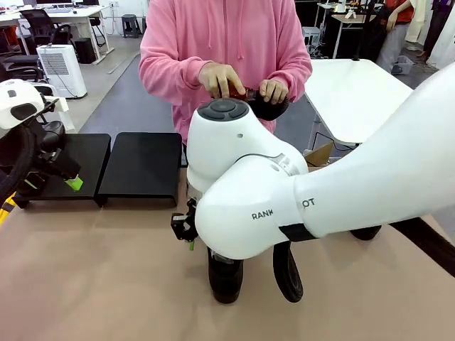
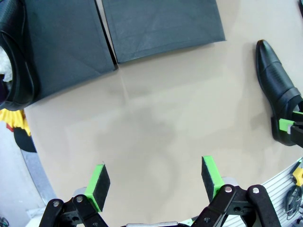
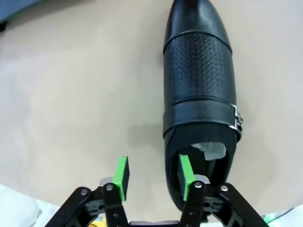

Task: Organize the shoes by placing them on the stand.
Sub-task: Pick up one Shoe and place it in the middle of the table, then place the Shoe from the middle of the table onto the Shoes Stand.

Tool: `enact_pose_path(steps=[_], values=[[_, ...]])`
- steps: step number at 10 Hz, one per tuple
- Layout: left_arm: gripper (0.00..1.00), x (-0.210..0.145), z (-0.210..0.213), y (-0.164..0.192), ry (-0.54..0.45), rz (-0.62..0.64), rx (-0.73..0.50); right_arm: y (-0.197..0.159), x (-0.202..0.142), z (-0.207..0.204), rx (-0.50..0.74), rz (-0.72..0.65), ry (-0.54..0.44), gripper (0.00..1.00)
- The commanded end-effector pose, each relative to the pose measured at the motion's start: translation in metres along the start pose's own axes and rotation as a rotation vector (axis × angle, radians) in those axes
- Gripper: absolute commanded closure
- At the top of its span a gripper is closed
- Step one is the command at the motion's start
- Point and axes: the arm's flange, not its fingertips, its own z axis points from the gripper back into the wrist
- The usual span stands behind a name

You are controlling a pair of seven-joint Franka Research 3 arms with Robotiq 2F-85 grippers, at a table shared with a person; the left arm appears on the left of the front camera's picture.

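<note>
Right gripper point(image 3: 154, 175) is straddling side wall of 1 shoe point(image 3: 199, 85), jaws apart; left gripper point(image 2: 154, 172) is hovering wide open over table point(image 2: 165, 118) near stand point(image 2: 161, 23).

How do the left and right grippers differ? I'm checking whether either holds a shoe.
The left gripper is spread wide above the table; the right gripper is open less far. The left has nothing between its pads; the right straddles the shoe's side wall, one pad inside. Both grip nothing.
</note>
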Motion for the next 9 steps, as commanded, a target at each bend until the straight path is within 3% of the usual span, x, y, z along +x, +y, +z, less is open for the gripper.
enact_pose_path(steps=[1, 3, 4, 9], values=[[0.00, -0.002, 0.000, 0.003, -0.013, -0.006, -0.021, -0.015, -0.010, 0.032, 0.056, -0.026, 0.002, 0.00], [0.00, -0.002, 0.000, 0.003, -0.013, -0.006, -0.021, -0.023, -0.022, 0.066, 0.028, -0.032, 0.061, 0.00], [0.00, -0.002, 0.000, 0.003, -0.013, -0.006, -0.021, -0.004, -0.006, 0.034, 0.040, -0.038, -0.004, 0.00], [0.00, -0.002, 0.000, 0.003, -0.013, -0.006, -0.021, -0.004, -0.006, 0.034, 0.040, -0.038, -0.004, 0.00]])
